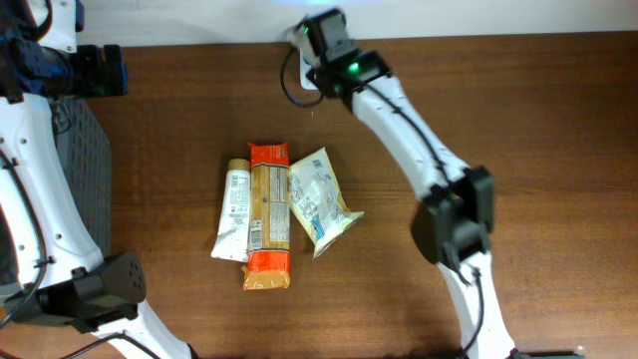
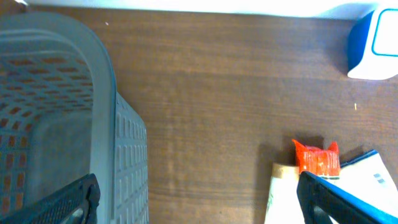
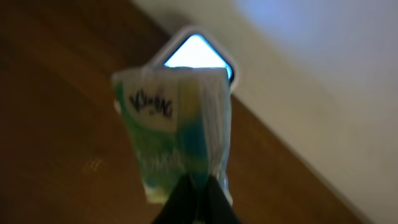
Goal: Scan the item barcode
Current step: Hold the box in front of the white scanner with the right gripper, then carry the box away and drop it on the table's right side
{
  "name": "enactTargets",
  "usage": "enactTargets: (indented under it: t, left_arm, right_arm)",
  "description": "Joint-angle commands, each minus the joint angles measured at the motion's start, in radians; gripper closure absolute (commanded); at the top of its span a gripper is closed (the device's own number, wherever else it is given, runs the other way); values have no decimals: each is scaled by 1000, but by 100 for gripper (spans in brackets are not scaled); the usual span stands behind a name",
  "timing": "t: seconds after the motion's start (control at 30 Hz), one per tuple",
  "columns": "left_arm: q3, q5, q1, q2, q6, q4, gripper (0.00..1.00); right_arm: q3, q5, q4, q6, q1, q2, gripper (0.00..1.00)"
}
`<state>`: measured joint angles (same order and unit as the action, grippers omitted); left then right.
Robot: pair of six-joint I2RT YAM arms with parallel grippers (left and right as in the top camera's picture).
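Step in hand: the held pouch [image 3: 177, 124] is being presented to the scanner [image 3: 198, 53]; this is judged from the pose, not seen as a completed read.
Right end effector [image 3: 198, 199]: pressed together on the lower edge of the held pouch, which stands up from the fingertips in the right wrist view.
Task item location: the held pouch is lifted off the desk [image 1: 498, 100] at the far edge, directly in front of the scanner's lit window, which it partly covers.
Barcode face: it cannot be told which side carries the code. The logo side is turned toward the wrist camera, and the picture is blurred.
Doing it well: the coded face should be turned squarely to the window, the pouch held flat, not creased, and brought near without touching the housing. A short steady pause is advised, since crinkled foil is likely to glare.
Risk: with so narrow a pinch, the pouch may swing or sag if it is rotated quickly.
Left end effector [image 2: 199, 199]: spread wide and empty, poised above the desk beside the basket [image 2: 106, 81].
Waiting items: three packets [image 1: 269, 214] lie side by side mid-desk, well apart from the scanner.
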<state>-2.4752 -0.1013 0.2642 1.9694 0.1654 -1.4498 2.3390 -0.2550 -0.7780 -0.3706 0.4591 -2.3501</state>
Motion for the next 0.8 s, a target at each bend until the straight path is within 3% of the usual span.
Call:
enactTargets:
  t: [0.0,0.1,0.2,0.37,0.47,0.5,0.6,0.67,0.77]
  left_arm:
    - [-4,-8,1,-2,16,4,1]
    - [-4,-8,1,-2,16,4,1]
    - [-4,-8,1,-2,16,4,1]
    - [-4,-8,1,-2,16,4,1]
    - [-4,-8,1,-2,16,4,1]
    - [-4,-8,1,-2,16,4,1]
    - [-4,-8,1,-2,16,4,1]
    - [-4,-8,1,-2,16,4,1]
    - [-4,-8,1,-2,16,4,1]
  right_arm:
    - [21,175,-322,426,-96,276,96]
    - [21,184,-625,465,-235,314,96]
    - [-17,184,-800,465,-371,270,96]
    - [-397,373,-623,335,-609,251,96]
    - [-528,379,-583,232,-714,251,92]
    - [-531,379,-591,216,-732,251,81]
    - [-518,485,-644,139,-742,251,29]
    - [-485,605,-715,66,-734,251,16]
    - [-402,734,-797,63,-690,251,13]
